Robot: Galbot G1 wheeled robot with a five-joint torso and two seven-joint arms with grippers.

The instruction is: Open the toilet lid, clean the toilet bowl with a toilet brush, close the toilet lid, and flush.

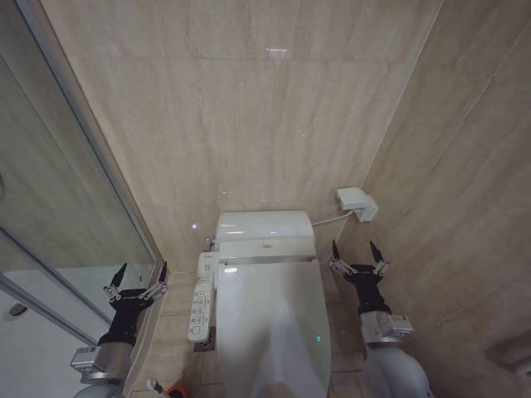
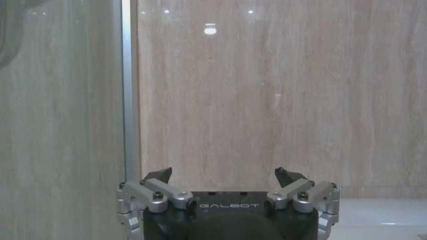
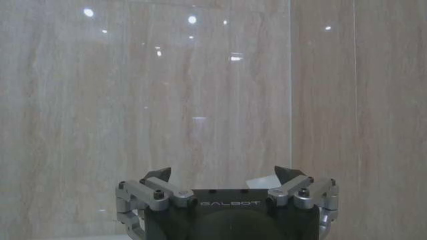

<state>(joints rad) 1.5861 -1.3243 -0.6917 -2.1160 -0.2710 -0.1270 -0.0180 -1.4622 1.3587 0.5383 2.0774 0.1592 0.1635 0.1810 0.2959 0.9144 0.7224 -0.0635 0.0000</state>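
Note:
The glossy white toilet lid (image 1: 270,323) lies down flat over the toilet at the middle bottom of the head view, so the toilet bowl is hidden under it. Left of the toilet's front, at the bottom edge, the toilet brush (image 1: 155,386) handle pokes up beside its red cup (image 1: 176,391). My left gripper (image 1: 139,274) hangs open in the air to the left of the toilet, and its fingers (image 2: 159,175) hold nothing. On the toilet's right side my right gripper (image 1: 358,252) is also open and empty, with bare fingers (image 3: 288,175).
A white control panel (image 1: 202,297) with buttons runs along the toilet's left side. The white tank unit (image 1: 264,232) sits against the beige tiled wall. A glass shower screen (image 1: 58,207) stands close on the left. A white wall box (image 1: 357,203) with a cable is at the right.

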